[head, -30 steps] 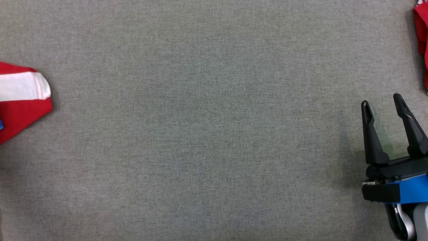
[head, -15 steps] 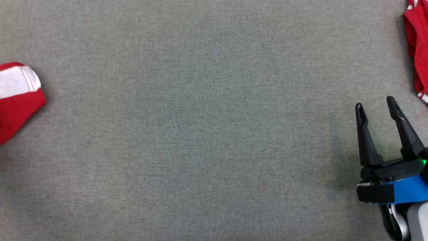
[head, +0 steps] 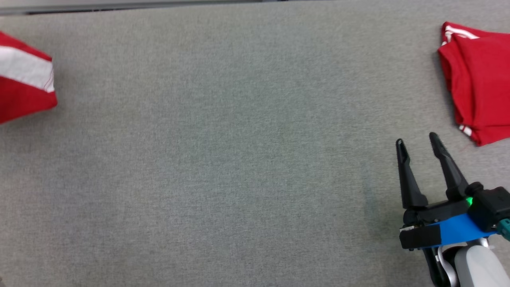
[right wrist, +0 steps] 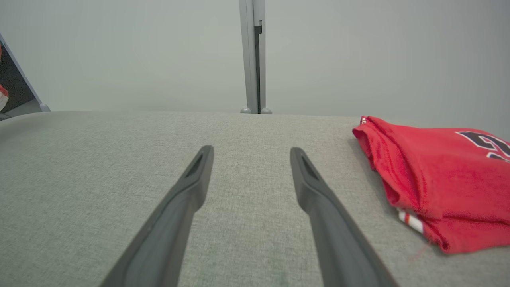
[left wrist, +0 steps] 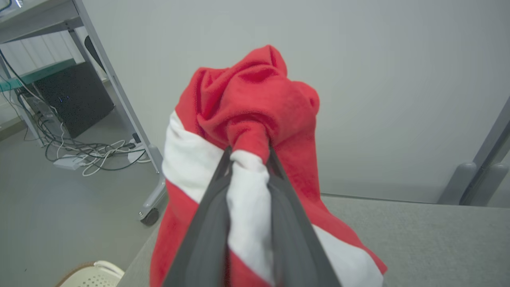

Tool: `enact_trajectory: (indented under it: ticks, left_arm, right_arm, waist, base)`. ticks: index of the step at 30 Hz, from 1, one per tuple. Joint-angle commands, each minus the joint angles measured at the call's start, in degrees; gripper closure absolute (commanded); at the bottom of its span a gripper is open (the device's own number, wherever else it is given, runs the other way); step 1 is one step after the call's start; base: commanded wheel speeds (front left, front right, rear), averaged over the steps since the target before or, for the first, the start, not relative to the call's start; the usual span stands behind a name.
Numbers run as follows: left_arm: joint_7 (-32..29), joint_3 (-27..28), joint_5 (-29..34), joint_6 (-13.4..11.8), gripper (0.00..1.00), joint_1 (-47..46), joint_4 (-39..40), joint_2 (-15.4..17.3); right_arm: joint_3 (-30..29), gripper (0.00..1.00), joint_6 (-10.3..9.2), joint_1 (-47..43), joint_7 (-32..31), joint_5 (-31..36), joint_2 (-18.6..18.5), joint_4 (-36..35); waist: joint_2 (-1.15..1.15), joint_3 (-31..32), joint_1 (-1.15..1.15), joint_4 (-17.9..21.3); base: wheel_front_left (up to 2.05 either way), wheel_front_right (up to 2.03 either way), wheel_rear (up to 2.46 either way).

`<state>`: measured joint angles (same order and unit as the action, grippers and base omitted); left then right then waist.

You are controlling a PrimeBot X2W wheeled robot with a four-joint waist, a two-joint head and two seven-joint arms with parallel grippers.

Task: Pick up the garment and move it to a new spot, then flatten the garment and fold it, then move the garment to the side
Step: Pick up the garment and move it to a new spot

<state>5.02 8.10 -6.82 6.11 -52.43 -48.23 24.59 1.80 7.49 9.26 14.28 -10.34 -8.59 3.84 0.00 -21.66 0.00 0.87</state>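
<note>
While the left claw (left wrist: 250, 154) clamps the garment (left wrist: 257, 93), the right claw (head: 416, 140) (empty) gapes.

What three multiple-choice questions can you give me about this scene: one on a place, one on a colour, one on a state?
1. Where on the grey fabric-covered tabletop does the folded red cloth garment with dark lettering lie, in the head view?
A) far right
B) middle
C) near left corner
2. What colour is the band on the bunched red cloth garment in the left gripper?
A) white
B) yellow
C) black
3. How is the right gripper?
A) shut on cloth
B) open, empty
C) shut, empty
Answers: 1 A, it lies at the right edge. 2 A, a white stripe crosses the red cloth. 3 B, its jaws stand apart over bare tabletop.
</note>
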Motion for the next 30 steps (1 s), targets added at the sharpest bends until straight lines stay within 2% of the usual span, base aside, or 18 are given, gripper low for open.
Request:
enact_trajectory:
  ticks: [1, 8, 11, 18, 22, 30]
  left_arm:
    - [1.1, -1.1, 0.4, 0.4, 1.0, -1.2, 1.3, -0.5]
    - [3.8, -9.5, 1.4, 1.3, 1.0, -4.0, 10.8, -4.4]
    - [3.0, -13.7, 0.8, 1.5, 1.0, -4.4, 16.0, -6.9]
    - [0.3, -25.7, -1.9, 1.4, 1.0, -2.8, 25.0, -10.3]
    - [-0.3, -31.2, -3.9, 1.4, 1.0, 0.3, 26.0, -12.5]
    - [2.2, -35.2, -6.4, 1.3, 1.0, 9.2, 21.1, -15.3]
  right_arm:
    - [0.2, 0.0, 0.01, 0.4, 0.5, -0.6, 0.3, 0.6]
    - [1.5, 0.0, 0.01, -0.5, 0.9, -1.0, 2.4, 3.7]
    - [2.1, 0.0, 0.02, -0.7, 0.9, -1.3, 3.2, 4.9]
    - [2.8, 0.0, 0.01, -0.3, 1.0, -2.4, 4.6, 5.6]
    - [3.2, 0.0, 0.01, -0.2, 1.0, -2.9, 5.1, 6.0]
    - [3.8, 0.0, 0.02, 0.2, 1.0, -3.5, 5.5, 6.5]
  waist:
    - [0.0, 2.1, 0.0, 1.7]
    - [0.0, 6.3, 0.0, 5.2]
    - [0.0, 7.2, 0.0, 6.9]
    - [0.0, 8.0, 0.0, 11.1]
    - [0.0, 8.3, 0.0, 12.8]
    - [0.0, 8.4, 0.0, 14.8]
  base:
    - [0.0, 0.0, 0.0]
    - [0.0, 0.0, 0.0]
    - [0.0, 0.0, 0.0]
    - [0.0, 0.0, 0.0]
    - [0.0, 0.0, 0.0]
    - [0.0, 0.0, 0.0]
